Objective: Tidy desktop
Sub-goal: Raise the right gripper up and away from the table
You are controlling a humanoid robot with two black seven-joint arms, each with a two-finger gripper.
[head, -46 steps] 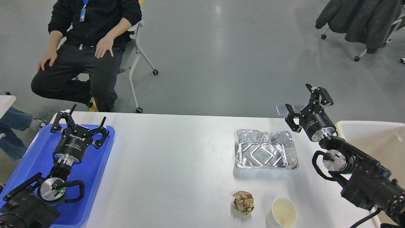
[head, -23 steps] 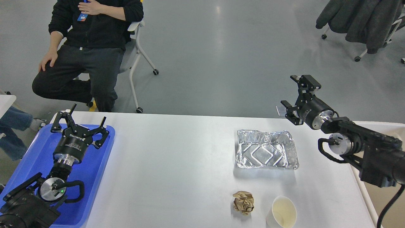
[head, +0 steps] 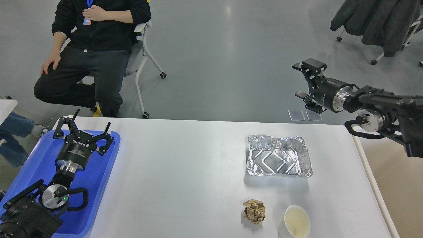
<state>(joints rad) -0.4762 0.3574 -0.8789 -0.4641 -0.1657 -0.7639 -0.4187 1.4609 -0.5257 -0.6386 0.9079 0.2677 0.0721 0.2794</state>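
The white desktop (head: 185, 172) fills the lower part of the head view. On its right half lie a crumpled foil tray (head: 278, 156), a brown paper ball (head: 254, 212) and an empty white paper cup (head: 296, 221) near the front edge. My left gripper (head: 82, 127) is open and empty, held over the blue tray (head: 99, 178) at the left. My right gripper (head: 302, 81) is open and empty, raised beyond the far right corner of the desktop, apart from the foil tray.
A seated person (head: 89, 49) on a wheeled chair is behind the far left corner. A chair draped with dark coats (head: 376, 19) stands far right. Two clear plates (head: 304, 114) lie on the floor behind the table. The cream bin is partly in view at the right edge.
My right arm swung up and farther back, its gripper turning to point left. The cream bin slipped out of view. The person raised a hand to the chest. The left arm stayed still.
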